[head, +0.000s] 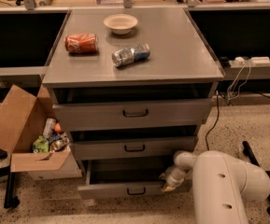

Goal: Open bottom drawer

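The grey cabinet has three drawers. The bottom drawer (pixel 125 189) is the lowest and shortest. It has a small dark bar handle (pixel 136 190) and stands pulled out a little, with part of its plain grey inside showing. My gripper (pixel 168 185) is at the right end of the drawer's front, at its top edge, on the end of my white arm (pixel 228 185). The middle drawer (pixel 134 148) and the top drawer (pixel 134 113) stand slightly out too.
On the cabinet top (pixel 181 55) lie a red can (pixel 81 43), a silver-blue can (pixel 131 55) and a white bowl (pixel 120 23). An open cardboard box (pixel 27 134) with trash stands at the left. Cables (pixel 218 120) and a dark leg (pixel 260 162) are at the right.
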Available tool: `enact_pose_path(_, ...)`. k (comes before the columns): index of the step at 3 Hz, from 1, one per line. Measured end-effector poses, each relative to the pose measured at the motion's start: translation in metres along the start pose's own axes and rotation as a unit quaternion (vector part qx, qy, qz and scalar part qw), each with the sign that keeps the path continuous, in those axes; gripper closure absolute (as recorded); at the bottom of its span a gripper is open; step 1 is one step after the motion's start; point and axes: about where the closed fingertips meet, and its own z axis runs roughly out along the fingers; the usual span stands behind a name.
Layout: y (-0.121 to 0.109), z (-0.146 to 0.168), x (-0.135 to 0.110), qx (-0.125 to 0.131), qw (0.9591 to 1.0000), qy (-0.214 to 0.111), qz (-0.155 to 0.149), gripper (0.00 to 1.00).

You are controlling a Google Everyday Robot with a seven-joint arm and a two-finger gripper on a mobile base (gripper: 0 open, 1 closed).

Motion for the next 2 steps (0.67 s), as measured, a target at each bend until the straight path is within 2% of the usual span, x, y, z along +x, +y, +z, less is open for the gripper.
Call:
enact_pose_path(1, 0.0000, 0.0000, 0.0000, 0.000, 1.0000, 0.000, 0.000, 0.52)
enact_pose_path(2, 0.0000, 0.0001, 0.0000, 0.000, 1.0000, 0.000, 0.000, 0.28)
